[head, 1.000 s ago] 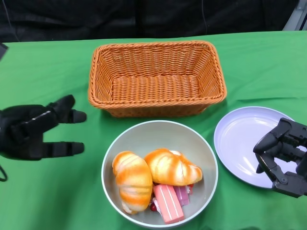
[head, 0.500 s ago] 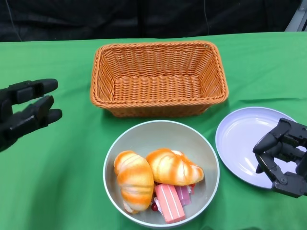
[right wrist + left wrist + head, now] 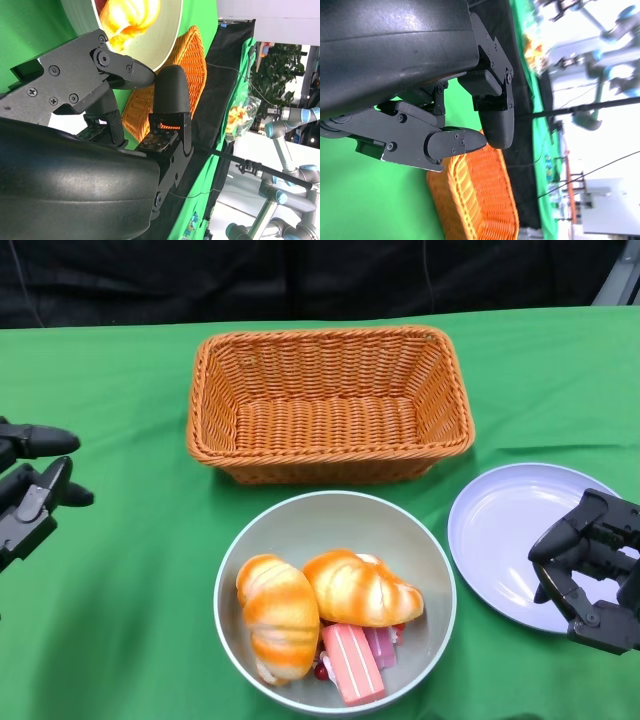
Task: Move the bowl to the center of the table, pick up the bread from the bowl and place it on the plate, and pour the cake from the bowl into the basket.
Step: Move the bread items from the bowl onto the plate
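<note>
Bowl (image 3: 335, 600) sits at the middle of the table's (image 3: 120, 640) near edge, pale grey, with everything on board. Two golden breads lie side by side inside it: the left bread (image 3: 278, 615) points toward the near rim, the right bread (image 3: 362, 589) lies across the middle, and the two touch. Tucked against them on the near side is the pink cake (image 3: 351, 664), with a smaller pink piece (image 3: 381, 645) just beside it.

Behind the bowl, toward the far edge, the wicker basket (image 3: 328, 405) stands with its near wall just beyond the bowl's rim. The lavender plate (image 3: 520, 540) lies at the bowl's right, near the right edge, close to the bowl but apart from it.

Over on the left edge, the left hand (image 3: 30, 495) is nearly closed, fingers close together and grasping nothing, well apart from the bowl; its wrist view shows the fingers (image 3: 455, 145) drawn close together over the green cloth with the basket beyond. The right hand (image 3: 590, 570) hangs over the plate's near right part, fingers curled loosely with gaps between them, nothing in them; its wrist view shows the bowl's rim and a bread past the fingertips (image 3: 127, 72).
</note>
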`<state>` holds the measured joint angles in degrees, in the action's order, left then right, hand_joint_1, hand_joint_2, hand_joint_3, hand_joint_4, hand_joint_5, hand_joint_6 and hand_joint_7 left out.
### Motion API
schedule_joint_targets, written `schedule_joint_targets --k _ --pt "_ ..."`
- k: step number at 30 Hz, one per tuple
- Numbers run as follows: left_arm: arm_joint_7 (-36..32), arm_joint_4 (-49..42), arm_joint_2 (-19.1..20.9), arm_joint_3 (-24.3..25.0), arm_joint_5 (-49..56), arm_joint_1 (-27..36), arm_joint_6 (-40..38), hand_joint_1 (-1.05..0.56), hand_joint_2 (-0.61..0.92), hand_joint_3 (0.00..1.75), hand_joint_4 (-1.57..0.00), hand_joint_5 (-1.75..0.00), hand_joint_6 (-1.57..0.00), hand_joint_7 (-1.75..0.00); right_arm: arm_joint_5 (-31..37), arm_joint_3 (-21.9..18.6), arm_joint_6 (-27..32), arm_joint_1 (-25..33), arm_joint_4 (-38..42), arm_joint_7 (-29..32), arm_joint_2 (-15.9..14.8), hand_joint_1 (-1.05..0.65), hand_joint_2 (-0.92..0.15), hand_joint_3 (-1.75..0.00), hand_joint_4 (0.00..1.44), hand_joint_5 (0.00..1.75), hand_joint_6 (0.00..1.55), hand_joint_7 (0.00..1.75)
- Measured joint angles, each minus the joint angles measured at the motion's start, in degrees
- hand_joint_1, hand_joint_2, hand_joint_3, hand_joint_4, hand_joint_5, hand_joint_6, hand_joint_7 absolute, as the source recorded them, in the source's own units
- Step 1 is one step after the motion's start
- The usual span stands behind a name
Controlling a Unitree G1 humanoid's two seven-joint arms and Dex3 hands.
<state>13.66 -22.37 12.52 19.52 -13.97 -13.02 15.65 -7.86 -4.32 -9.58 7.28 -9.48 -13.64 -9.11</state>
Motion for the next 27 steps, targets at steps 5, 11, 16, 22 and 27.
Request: schedule_joint_targets --k 5,11,16,22,27 --pt "0.8 -2.7 0.0 0.1 -0.4 -1.8 4.6 -0.27 0.92 0.44 -0.66 -1.63 -0.58 -1.39 -0.6 -0.7 0.6 0.1 -0.8 -0.4 -0.2 -0.2 -0.64 -0.76 0.74 1.53 0.73 1.27" --pt "-0.2 -2.7 0.0 -0.4 1.1 -2.2 8.5 -0.25 0.92 0.41 -0.68 -1.63 -0.61 -1.41 -1.0 -1.8 1.3 0.1 -1.6 -1.5 -0.8 -0.22 -0.64 -0.78 0.75 1.51 0.73 1.24" --pt "-1.4 -1.9 -0.6 -0.7 1.7 -2.0 8.6 -0.24 0.92 0.4 -0.7 -1.61 -0.63 -1.39 3.0 -1.2 -2.0 0.2 -2.8 -1.7 -1.8 -0.2 -0.56 -0.87 0.76 1.21 0.75 0.92" --pt "-2.4 -1.1 -1.0 -1.1 2.1 -1.8 8.6 -0.22 0.91 0.42 -0.71 -1.63 -0.64 -1.41 11.7 2.3 3.9 0.6 -16.3 -1.9 -4.8 -0.38 -0.9 -0.07 0.67 0.68 0.74 0.26" --pt "-3.3 0.1 -1.8 -1.2 2.3 -1.7 8.6 -0.23 0.89 0.45 -0.72 -1.64 -0.66 -1.41 19.1 6.3 12.2 -0.3 -25.3 -3.8 -7.2 -0.51 -0.92 -0.02 0.6 0.5 0.7 0.11"
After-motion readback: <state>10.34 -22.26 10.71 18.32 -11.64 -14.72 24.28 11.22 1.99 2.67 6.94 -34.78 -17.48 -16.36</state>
